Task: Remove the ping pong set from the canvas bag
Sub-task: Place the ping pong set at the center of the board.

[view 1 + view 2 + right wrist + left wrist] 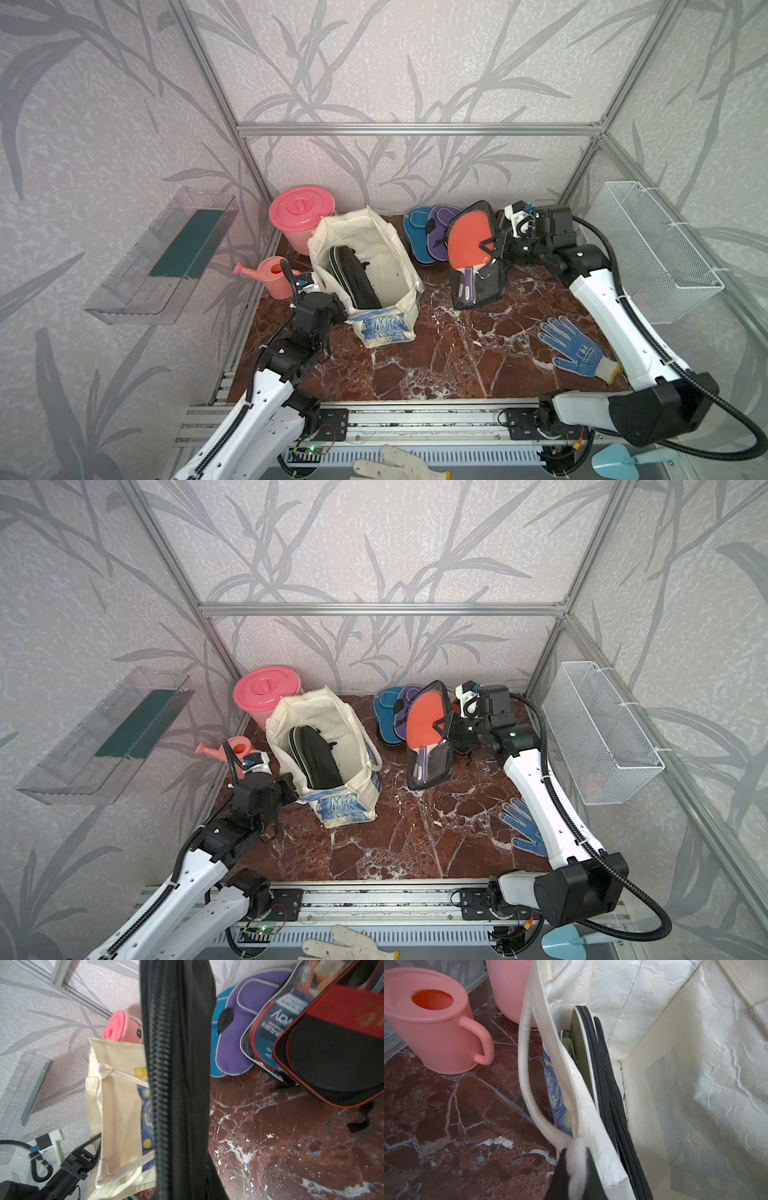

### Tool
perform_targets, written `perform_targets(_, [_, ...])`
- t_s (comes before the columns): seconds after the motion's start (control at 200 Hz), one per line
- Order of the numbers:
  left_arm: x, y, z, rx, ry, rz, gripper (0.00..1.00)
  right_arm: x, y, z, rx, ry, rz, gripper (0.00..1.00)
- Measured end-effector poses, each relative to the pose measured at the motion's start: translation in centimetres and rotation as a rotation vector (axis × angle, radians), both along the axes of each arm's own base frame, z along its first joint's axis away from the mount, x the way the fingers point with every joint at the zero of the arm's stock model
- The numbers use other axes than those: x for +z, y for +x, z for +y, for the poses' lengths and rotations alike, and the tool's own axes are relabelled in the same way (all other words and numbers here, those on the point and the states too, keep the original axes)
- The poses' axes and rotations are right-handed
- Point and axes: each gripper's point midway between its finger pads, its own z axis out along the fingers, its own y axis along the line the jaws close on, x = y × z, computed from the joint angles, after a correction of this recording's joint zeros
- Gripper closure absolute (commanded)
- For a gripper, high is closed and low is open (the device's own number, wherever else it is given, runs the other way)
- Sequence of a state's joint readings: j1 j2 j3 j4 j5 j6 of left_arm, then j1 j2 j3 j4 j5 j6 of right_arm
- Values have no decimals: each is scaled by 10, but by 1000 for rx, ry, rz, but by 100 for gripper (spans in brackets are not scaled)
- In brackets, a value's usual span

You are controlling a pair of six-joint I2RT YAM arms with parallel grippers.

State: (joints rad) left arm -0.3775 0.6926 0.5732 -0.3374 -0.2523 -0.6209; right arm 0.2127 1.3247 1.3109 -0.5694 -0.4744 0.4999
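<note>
The canvas bag (390,328) (347,808) stands open at the left of the table. Dark paddle cases (353,276) (316,758) stand inside it; the left wrist view shows an olive case (579,1043) and a black zipped case (608,1095). My left gripper (340,308) (293,789) (577,1159) is shut on the bag's rope handle (525,1064). My right gripper (496,245) (446,729) (182,1178) is shut on a clear case with a red paddle (469,245) (424,725) (176,1064), held upright right of the bag. Teal (415,232) and purple (438,237) cases lean at the back wall.
A pink lidded bucket (301,212) and a pink watering can (274,276) stand left of the bag. A blue glove (573,347) lies near the right arm. A wire basket (656,253) hangs on the right wall, a clear shelf (166,257) on the left. A black-red case (332,1053) leans behind.
</note>
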Motion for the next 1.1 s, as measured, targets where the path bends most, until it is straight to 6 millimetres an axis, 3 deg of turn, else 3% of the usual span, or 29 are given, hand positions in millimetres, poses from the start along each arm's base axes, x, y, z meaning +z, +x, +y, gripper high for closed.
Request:
perform_targets(0.145, [7, 1, 0, -1, -4, -13, 100, -49, -3, 1, -10, 12, 77, 100])
perform_targets(0.29, [6, 0, 0, -1, -3, -10, 100, -82, -7, 1, -16, 19, 109, 100])
perform_targets(0.735, [5, 0, -1, -12, 12, -7, 100, -142, 7, 9, -26, 60, 135, 100])
perform_targets(1.1, [3, 1, -2, -15, 15, 1, 100, -163, 11, 32, 3, 83, 150, 100])
